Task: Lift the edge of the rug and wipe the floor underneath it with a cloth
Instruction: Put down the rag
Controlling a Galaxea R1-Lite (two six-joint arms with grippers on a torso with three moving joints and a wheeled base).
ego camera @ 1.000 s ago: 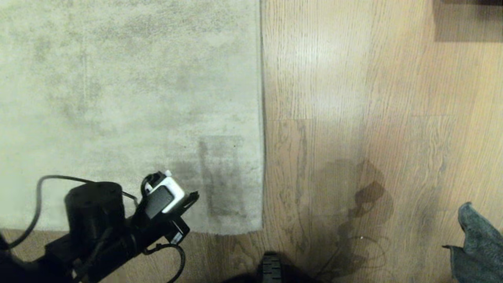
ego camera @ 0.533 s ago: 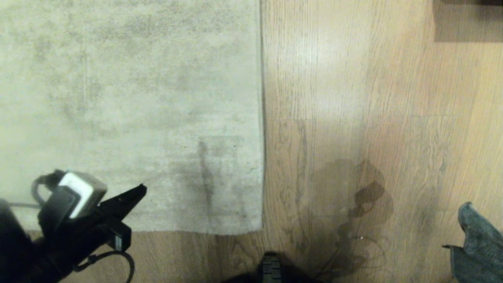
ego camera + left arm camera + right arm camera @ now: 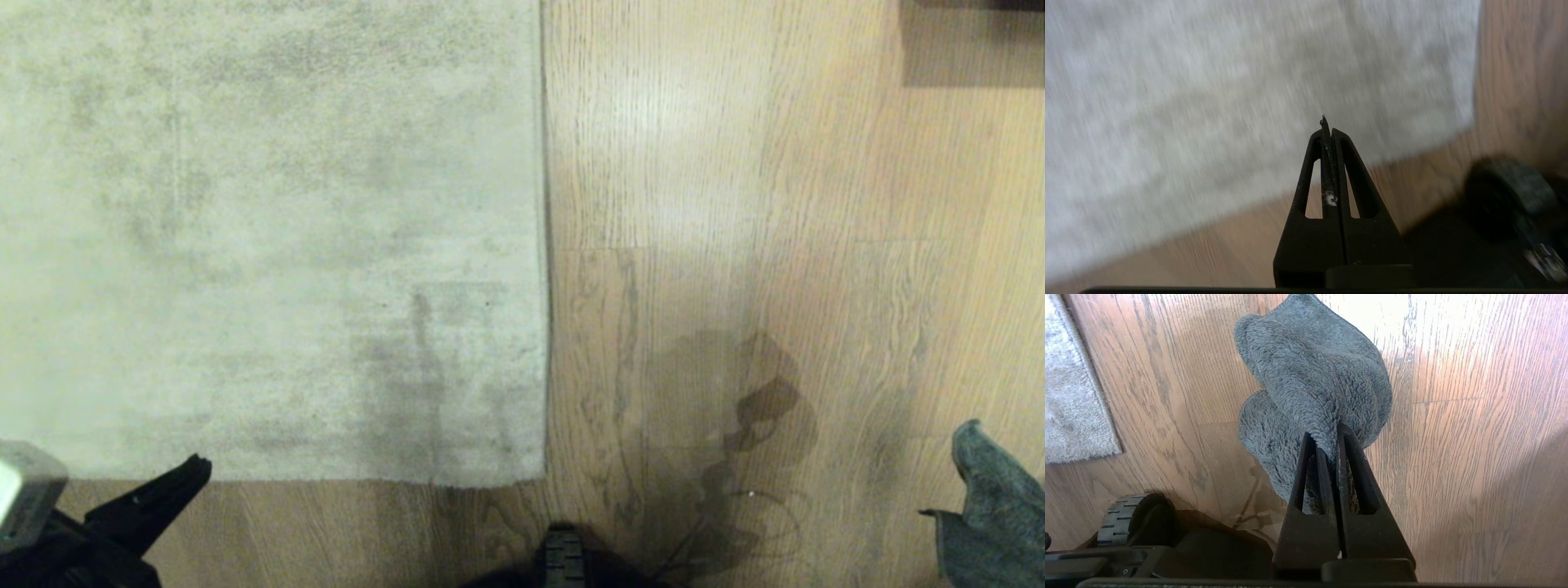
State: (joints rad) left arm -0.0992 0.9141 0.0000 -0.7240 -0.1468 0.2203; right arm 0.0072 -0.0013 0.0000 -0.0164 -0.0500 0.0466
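Light brown oak-grain plank floor (image 3: 735, 204); pale grey-beige rug edge (image 3: 544, 327) lying flat. Left end effector (image 3: 1327, 124) clenched, empty. Right end effector (image 3: 1333, 435) grasping dark grey-teal fuzzy cloth (image 3: 1310, 375). No readable writing

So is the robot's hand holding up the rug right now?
No, the rug edge lies flat on the floor, and the left gripper is shut on nothing.
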